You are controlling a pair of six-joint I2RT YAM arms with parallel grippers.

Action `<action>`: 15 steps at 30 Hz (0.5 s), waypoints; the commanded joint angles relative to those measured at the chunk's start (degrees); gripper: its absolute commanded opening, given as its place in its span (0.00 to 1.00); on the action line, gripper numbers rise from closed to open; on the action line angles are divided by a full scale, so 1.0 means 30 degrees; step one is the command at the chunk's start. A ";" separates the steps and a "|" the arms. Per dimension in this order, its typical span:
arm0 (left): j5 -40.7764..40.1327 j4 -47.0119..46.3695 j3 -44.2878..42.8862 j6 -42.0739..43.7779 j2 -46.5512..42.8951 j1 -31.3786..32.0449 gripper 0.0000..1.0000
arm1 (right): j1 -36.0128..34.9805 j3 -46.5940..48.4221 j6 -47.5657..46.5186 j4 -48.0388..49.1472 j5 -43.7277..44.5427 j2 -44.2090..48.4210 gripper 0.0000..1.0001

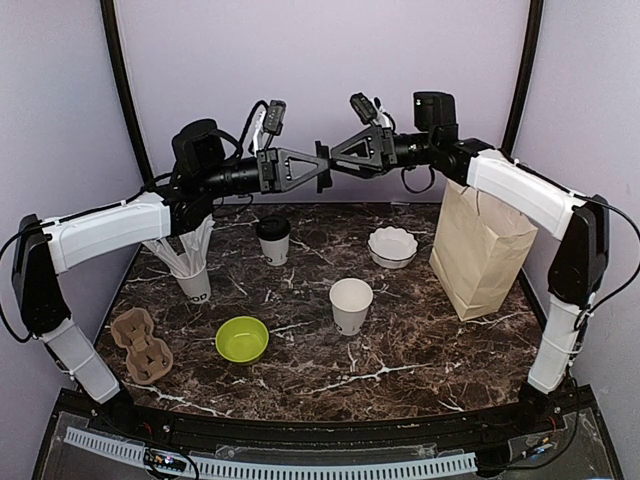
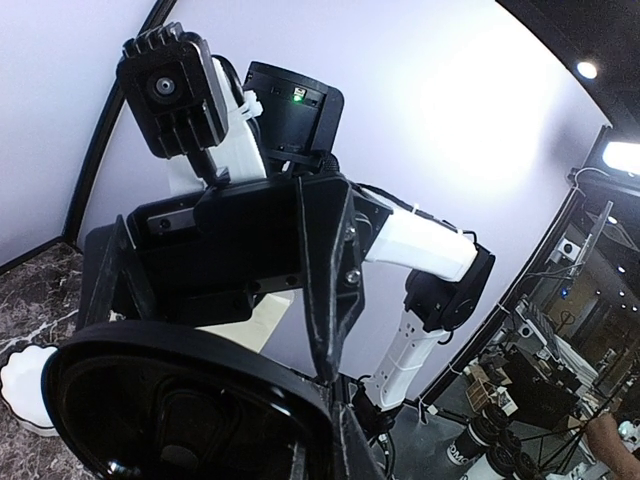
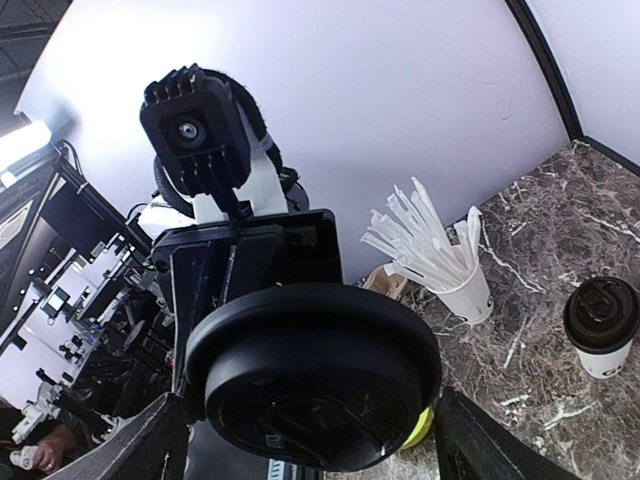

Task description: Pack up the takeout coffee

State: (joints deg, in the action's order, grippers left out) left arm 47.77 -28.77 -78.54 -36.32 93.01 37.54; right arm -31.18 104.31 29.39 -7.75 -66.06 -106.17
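Step in hand: a mid-air handover of the lid, ahead of capping. The left pincer (image 1: pixel 318 168) is clamped on the rim of the black lid (image 3: pixel 315 375). The right pincer (image 1: pixel 338 160) faces it nose to nose, its fingers (image 3: pixel 150 445) spread wide on either side of the lid. As far as the right wrist view shows, they do not touch it, so you carry the lid on the left side alone.

Where the coffee is: the open cup (image 1: pixel 351 305) stands on the table well below both pincers, with no lid on it. The lidded cup (image 1: pixel 273 240) stands below the left pincer, farther back. The paper bag (image 1: pixel 480 255) stands upright, below and outboard of the right pincer.

Next move, as a judgement: close the right pincer on the lid before the left lets go. Then roll the right wrist down so the lid goes from on-edge to flat, and bring it over the open cup — centre it before you press. A rim grip gives little leverage, and a light cup may tip.

Pose: both arms are raised high, forearms near level, converging above the far half of the table.
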 commanded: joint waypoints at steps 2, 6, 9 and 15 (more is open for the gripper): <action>0.0554 -0.1059 -0.0011 -0.0210 -0.0187 -0.0062 0.05 | 0.0022 -0.0949 0.2847 0.3885 -0.1208 -0.0088 0.87; 0.0534 -0.0944 0.0037 -0.0116 -0.0186 -0.0062 0.05 | -0.0115 -0.1295 0.3400 0.4407 -0.1349 -0.0088 0.87; 0.0527 -0.0848 0.0048 -0.0124 -0.0136 -0.0064 0.05 | -0.0252 -0.1428 0.3459 0.4424 -0.1416 -0.0088 0.86; 0.0551 -0.0765 0.0077 -0.0209 0.0005 -0.0079 0.05 | -0.0445 -0.1494 0.3663 0.4413 -0.1421 -0.0161 0.83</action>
State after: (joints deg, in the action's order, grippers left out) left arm 48.66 -29.17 -78.54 -36.67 93.08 37.52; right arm -31.70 100.49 39.13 2.52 -69.30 -106.24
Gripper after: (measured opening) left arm 0.092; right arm 0.840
